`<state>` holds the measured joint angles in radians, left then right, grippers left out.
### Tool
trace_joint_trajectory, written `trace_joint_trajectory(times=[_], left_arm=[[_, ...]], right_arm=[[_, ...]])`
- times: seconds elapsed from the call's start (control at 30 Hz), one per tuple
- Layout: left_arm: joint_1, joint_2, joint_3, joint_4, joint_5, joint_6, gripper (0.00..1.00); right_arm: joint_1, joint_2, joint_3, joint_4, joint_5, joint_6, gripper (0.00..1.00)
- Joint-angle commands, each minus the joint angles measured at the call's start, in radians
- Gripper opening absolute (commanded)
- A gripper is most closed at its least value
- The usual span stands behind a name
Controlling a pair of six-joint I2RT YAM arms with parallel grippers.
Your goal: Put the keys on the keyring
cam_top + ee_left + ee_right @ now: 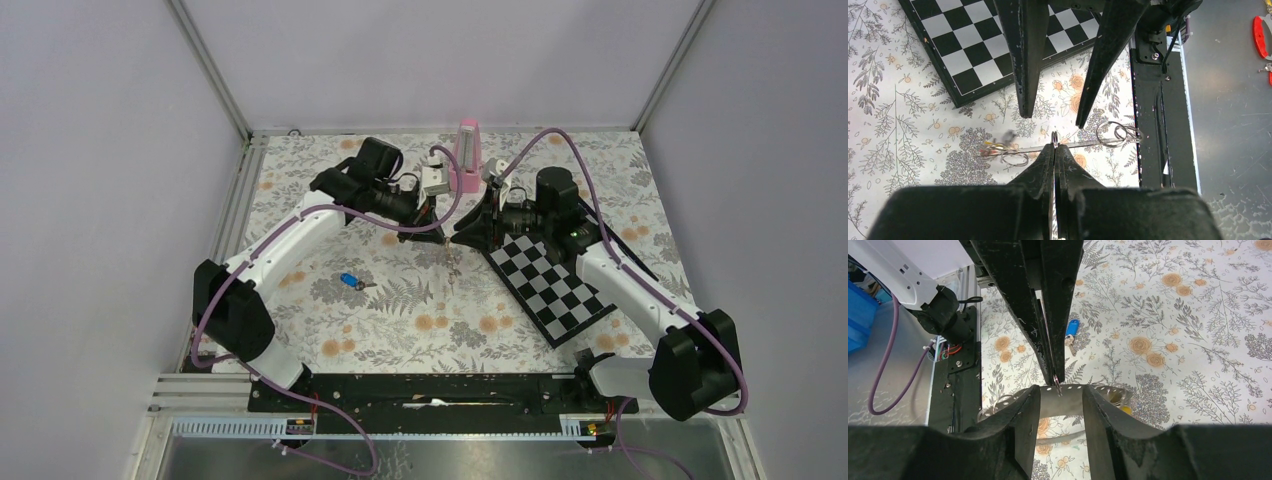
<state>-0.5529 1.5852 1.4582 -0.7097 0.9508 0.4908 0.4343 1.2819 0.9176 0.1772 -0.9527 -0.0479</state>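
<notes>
The keyring is a grey perforated strap (1070,402) with small silver rings (1120,134), held above the table. My left gripper (1055,146) is shut on one small ring (1054,137) at the strap's upper edge. In the top view it (441,232) meets my right gripper (466,232) at the table's middle. My right gripper (1061,392) is open, with its fingers still short of the strap. The yellow key (1124,409) hangs at the strap's end, half hidden. The blue key (349,280) lies on the floral cloth, also in the right wrist view (1072,328).
A checkerboard (550,285) lies to the right under the right arm. A pink block (467,155) stands at the back centre. A black rail (430,390) runs along the near edge. The enclosure walls stand close on both sides.
</notes>
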Motion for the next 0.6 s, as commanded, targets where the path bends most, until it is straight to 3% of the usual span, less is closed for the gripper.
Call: trace_joint_trajectory(times=[0.0,0.27,0.57], left_arm=[[-0.011,-0.015,0.052,-0.011,0.005,0.043,0.00],[-0.022,-0.010,0.053,-0.011,0.031,0.033,0.00],[-0.023,-0.004,0.051,-0.013,0.058,0.024,0.00]], right_arm=[[-0.003,-0.030,-0.010,0.012,0.005,-0.037,0.43],[0.015,-0.023,-0.029,0.021,-0.025,-0.048,0.43],[0.046,-0.004,-0.026,0.004,-0.020,-0.070,0.34]])
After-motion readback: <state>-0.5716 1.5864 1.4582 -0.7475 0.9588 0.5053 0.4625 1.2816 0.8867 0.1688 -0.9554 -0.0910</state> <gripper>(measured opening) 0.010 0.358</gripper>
